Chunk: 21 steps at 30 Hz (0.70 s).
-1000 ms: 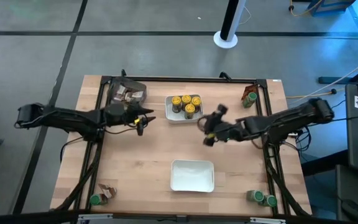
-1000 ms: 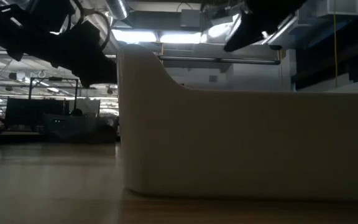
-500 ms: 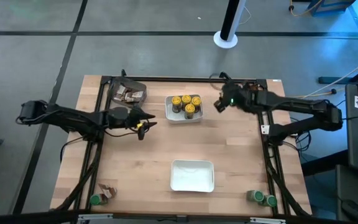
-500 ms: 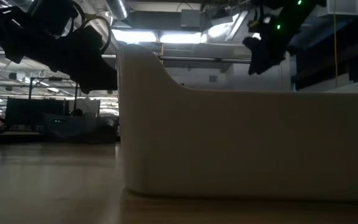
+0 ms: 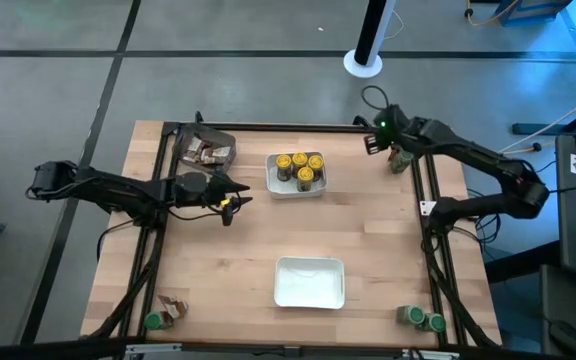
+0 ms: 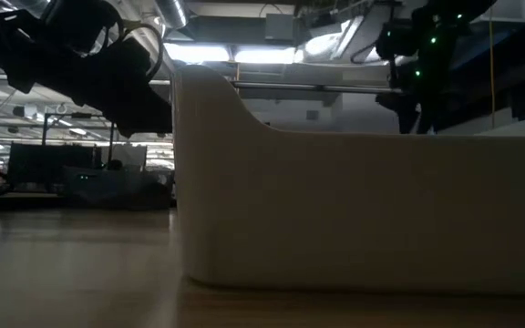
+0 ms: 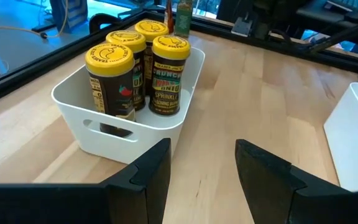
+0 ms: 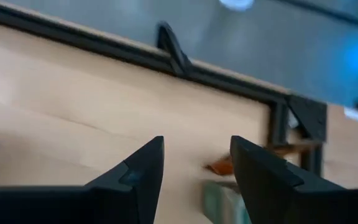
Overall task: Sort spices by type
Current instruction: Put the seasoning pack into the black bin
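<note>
Grey floor [image 5: 58, 80] surrounds the table; ceiling lights [image 6: 199, 53] glow overhead.

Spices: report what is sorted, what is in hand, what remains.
Done: four yellow-lidded jars stand in the far white tray, and packets lie in the dark bin. In hand: nothing; the left gripper is open beside that tray, and the right gripper is open near the far-right corner jar. Left: green-lidded jars and a packet at the near corners; the near tray is empty.
</note>
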Each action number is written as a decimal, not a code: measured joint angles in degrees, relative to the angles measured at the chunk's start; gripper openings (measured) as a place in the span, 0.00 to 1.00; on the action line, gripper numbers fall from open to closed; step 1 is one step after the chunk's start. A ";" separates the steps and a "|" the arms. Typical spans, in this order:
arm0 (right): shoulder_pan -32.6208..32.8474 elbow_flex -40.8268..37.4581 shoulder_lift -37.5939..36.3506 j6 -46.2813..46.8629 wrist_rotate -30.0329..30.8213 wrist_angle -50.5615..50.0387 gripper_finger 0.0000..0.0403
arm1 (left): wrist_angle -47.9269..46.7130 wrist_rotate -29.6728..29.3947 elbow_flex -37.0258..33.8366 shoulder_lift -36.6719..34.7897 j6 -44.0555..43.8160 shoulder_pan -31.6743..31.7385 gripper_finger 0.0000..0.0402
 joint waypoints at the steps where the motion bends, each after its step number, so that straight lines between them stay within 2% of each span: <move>1: -1.04 0.52 0.71 -0.02 -0.53 -1.33 0.46 | 0.00 0.00 0.00 0.00 -0.01 0.00 0.41; 7: -5.20 5.71 5.65 -0.02 -0.45 -10.01 0.46 | 0.01 0.02 0.00 0.00 0.13 0.00 0.41; 16: -8.90 7.50 11.06 2.19 0.35 -11.44 0.46 | 0.00 0.02 0.00 -0.02 0.27 0.00 0.41; 21: -9.04 7.50 13.18 5.78 4.18 -11.40 0.46 | 0.00 0.04 -0.01 -0.02 0.29 0.00 0.41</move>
